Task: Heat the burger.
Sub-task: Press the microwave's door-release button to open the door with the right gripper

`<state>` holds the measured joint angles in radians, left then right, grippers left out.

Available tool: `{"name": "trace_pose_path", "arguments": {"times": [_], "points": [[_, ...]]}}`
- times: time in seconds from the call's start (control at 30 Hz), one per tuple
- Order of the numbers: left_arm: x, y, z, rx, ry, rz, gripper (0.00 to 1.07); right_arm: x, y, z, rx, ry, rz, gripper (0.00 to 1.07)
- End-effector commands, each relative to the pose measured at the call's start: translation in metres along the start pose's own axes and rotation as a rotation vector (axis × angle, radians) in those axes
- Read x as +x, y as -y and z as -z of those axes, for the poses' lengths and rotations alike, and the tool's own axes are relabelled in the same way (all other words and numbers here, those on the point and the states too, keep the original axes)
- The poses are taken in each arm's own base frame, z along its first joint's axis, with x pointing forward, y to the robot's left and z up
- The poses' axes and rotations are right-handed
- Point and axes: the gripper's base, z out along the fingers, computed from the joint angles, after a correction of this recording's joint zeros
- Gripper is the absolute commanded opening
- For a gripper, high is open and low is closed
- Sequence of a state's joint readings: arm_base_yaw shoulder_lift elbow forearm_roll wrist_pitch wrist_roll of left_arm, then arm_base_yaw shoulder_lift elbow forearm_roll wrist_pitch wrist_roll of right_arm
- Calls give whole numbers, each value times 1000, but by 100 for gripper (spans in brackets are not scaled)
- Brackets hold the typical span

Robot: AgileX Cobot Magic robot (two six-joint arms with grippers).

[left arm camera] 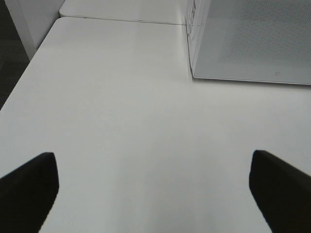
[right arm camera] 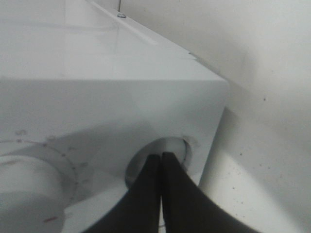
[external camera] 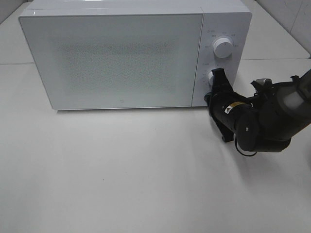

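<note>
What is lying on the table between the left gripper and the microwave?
Nothing: in the left wrist view, only bare table stretches from the left gripper to the microwave.

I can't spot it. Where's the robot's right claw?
High view, right side: the right gripper sits at the lower knob of the microwave, under the upper knob.

The black right arm (external camera: pixel 262 121) has rounded joints, a yellow label (external camera: pixel 236 106), a tapered right pincer (right arm camera: pixel 161 158).

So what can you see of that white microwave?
The microwave is a white box standing on the white table. Its speckled, glass-looking door is shut. On the panel beside the door sit an upper knob and a lower knob, both round and white. The right gripper, fingers together, is at the lower one.
</note>
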<state>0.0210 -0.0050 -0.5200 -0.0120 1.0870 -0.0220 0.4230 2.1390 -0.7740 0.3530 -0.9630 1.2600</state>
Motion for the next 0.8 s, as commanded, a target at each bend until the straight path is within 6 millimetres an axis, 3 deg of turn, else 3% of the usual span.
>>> {"name": "trace_pose_path", "arguments": {"times": [0.03,0.8], "points": [[0,1,1,13,26,-2,101,-6,-22,-7,-138,41,-10,0],[0,1,1,13,26,-2,101,-14,-49,-19,-251,120,-30,0]]}}
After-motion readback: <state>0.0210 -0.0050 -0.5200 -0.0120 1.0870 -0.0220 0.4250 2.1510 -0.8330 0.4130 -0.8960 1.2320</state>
